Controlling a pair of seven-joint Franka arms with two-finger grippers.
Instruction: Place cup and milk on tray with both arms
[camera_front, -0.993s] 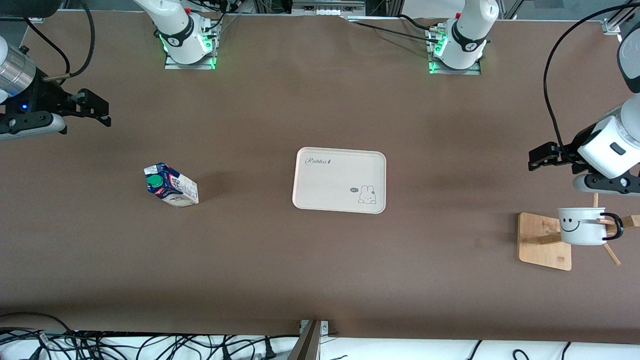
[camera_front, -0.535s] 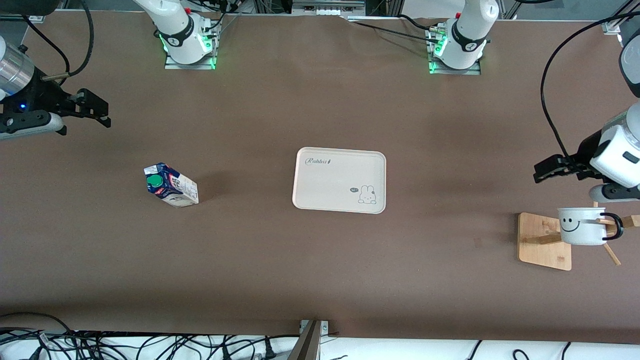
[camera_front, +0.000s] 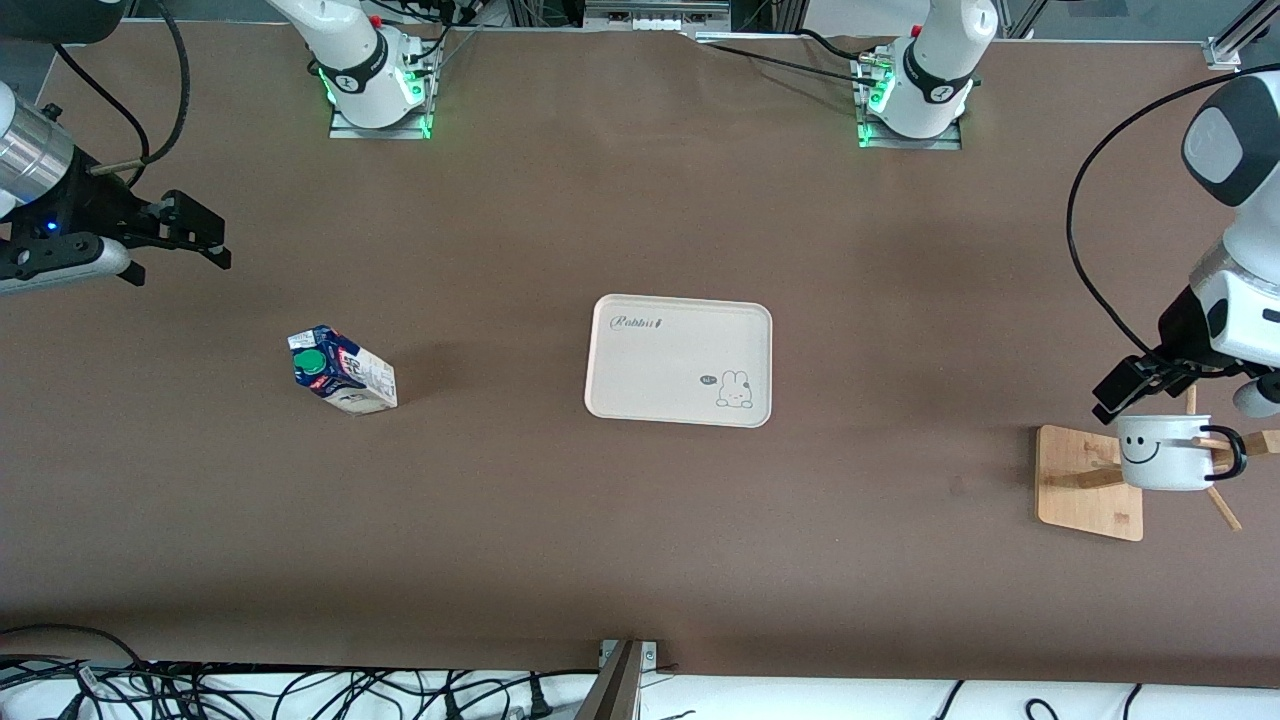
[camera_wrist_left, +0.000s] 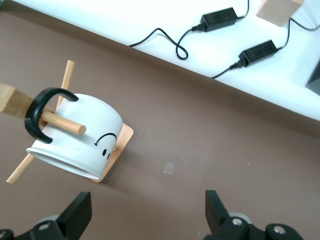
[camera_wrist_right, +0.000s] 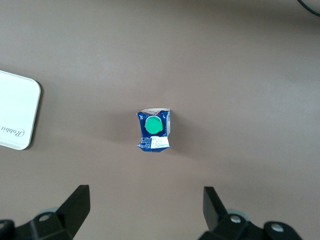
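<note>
The white smiley cup (camera_front: 1163, 451) hangs by its black handle on a peg of a wooden rack (camera_front: 1089, 482) at the left arm's end of the table; it also shows in the left wrist view (camera_wrist_left: 80, 135). My left gripper (camera_front: 1122, 390) is open and empty, well above the cup's rim. The milk carton (camera_front: 342, 370) with its green cap stands upright toward the right arm's end, also seen in the right wrist view (camera_wrist_right: 153, 130). My right gripper (camera_front: 192, 232) is open and empty, over bare table. The cream tray (camera_front: 680, 362) lies empty at the table's middle.
The rack's wooden pegs (camera_wrist_left: 62, 123) stick out around the cup. Black cables and power bricks (camera_wrist_left: 219, 18) lie off the table's edge by the rack. The tray's corner (camera_wrist_right: 15, 114) shows in the right wrist view.
My left gripper has turned and shifted sideways toward the cup, still well above its rim. My right gripper has shifted slightly. Cup, milk and tray have not moved.
</note>
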